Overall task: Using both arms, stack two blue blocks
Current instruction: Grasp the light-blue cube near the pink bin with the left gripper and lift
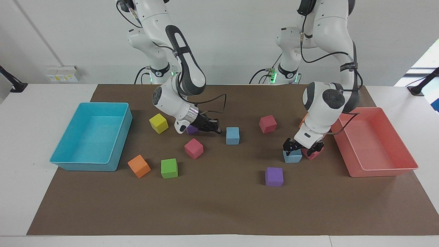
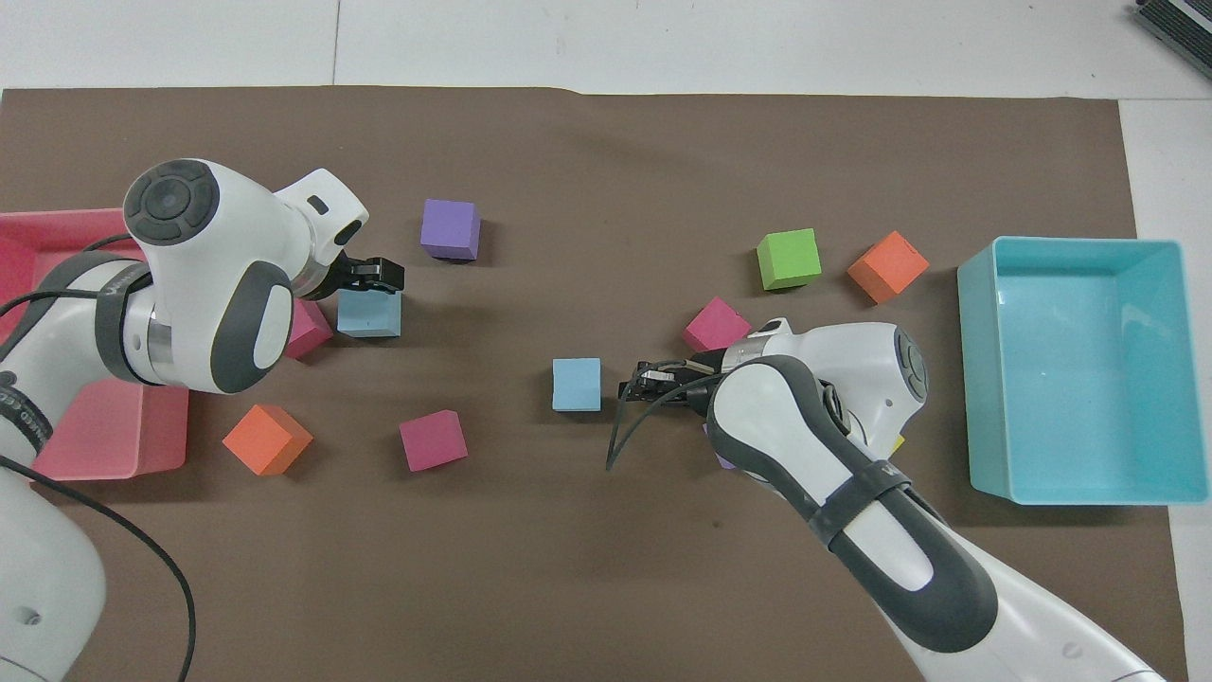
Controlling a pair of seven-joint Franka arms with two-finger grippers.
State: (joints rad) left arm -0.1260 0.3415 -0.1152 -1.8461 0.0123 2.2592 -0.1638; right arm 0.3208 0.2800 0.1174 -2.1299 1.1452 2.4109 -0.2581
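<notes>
Now the left gripper hangs low over the blue block near the pink tray at the left arm's end of the tabletop, its fingers spread wide and grasping nothing, one finger seeming to come down between that block and the magenta block that sits touching or just beside it. Judging by this, the step in hand is the left arm's pick-up. The second blue block rests alone near the middle of the brown mat, with the right gripper just beside it on the right arm's side, fingers clenched and empty, low to the mat. To do the grasp well, the left fingers should straddle the block squarely across two flat faces and go down far enough to catch the foam at mid-height before closing; the tight gap against the magenta cube is the hazard, since a finger landing on its top edge would shove both cubes. A gentle squeeze should suffice, as foam gives. The lift should be straight up, to clear the neighbour. The right gripper would need its fingers parted before it can take or steady its own block, and the purple block partly hidden under it should be left undisturbed.
</notes>
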